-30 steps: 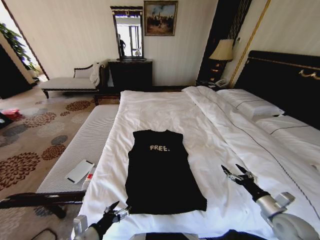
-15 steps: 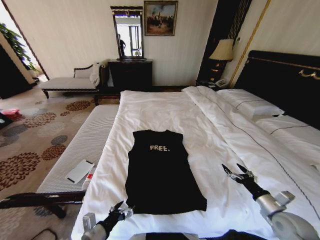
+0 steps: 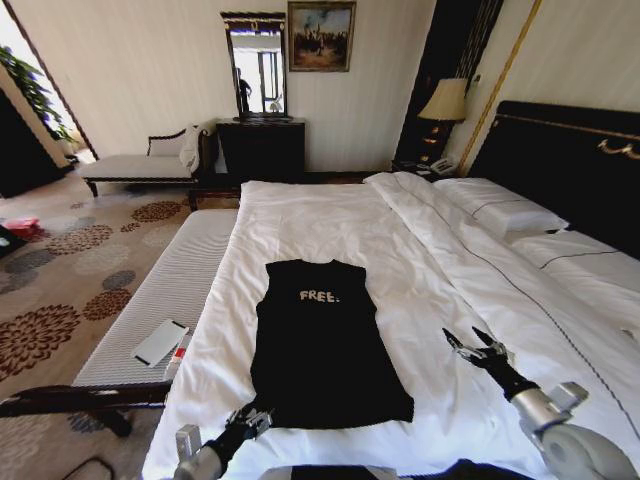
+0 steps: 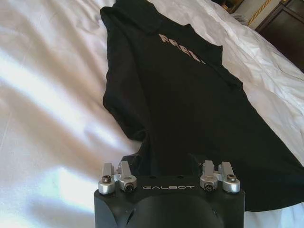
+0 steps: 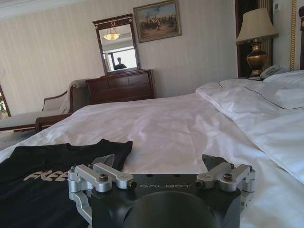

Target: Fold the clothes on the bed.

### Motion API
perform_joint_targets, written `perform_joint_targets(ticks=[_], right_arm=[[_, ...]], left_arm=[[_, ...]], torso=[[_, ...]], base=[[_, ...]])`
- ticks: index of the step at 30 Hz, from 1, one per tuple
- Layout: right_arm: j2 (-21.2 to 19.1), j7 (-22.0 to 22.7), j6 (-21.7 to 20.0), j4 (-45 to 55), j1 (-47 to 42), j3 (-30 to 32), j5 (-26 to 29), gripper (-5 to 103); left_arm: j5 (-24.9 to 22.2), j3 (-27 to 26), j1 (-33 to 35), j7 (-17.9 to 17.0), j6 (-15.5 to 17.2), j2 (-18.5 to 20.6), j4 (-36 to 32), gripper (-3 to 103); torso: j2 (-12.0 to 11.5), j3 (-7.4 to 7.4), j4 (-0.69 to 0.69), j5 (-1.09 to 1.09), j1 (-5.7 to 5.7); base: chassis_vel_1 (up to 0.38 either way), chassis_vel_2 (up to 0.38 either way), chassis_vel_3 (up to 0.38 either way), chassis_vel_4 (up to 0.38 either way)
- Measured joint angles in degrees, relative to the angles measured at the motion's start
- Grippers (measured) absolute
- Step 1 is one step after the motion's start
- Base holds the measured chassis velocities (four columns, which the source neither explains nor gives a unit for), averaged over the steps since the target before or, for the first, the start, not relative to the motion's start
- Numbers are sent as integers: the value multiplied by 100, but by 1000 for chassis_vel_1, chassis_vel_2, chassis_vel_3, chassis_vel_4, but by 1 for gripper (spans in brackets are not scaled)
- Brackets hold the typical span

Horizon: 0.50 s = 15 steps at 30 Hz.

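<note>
Left gripper advanced to T-shirt hem, jaws wide; right gripper wide.

Bare white duvet all round the T-shirt, no obstacles.

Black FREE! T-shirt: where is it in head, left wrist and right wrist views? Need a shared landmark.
Head view: black T-shirt flat on the white duvet, centre, near the bed's near edge.
Left wrist view: T-shirt just ahead of the left gripper.
Right wrist view: T-shirt low, beside the right gripper.
Shared landmark: the white FREE! lettering.
</note>
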Motion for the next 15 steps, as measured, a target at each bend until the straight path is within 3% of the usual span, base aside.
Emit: perform_joint_targets(ticks=[4, 7, 13, 15], right_arm=[[1, 2, 0, -4, 3, -9, -7, 100], [4, 3, 0, -7, 4, -11, -11, 100], [16, 19, -9, 32, -39, -11, 26, 100], [19, 48, -138, 176, -160, 6, 346, 100]], left_arm=[[0, -3, -26, 0, 1, -17, 8, 50], [-19, -21, -19, -1, 4, -17, 8, 34], [-21, -49, 31, -5, 4, 1, -9, 18], [-21, -90, 88, -8, 3, 49, -48, 7]], torso=[[0, 0, -1, 0, 0], [0, 0, -1, 0, 0], [0, 0, -1, 0, 0], [0, 0, 0, 1, 0]], base=[[0, 0, 0, 0], [0, 0, 0, 0], [0, 0, 0, 0], [0, 0, 0, 0]])
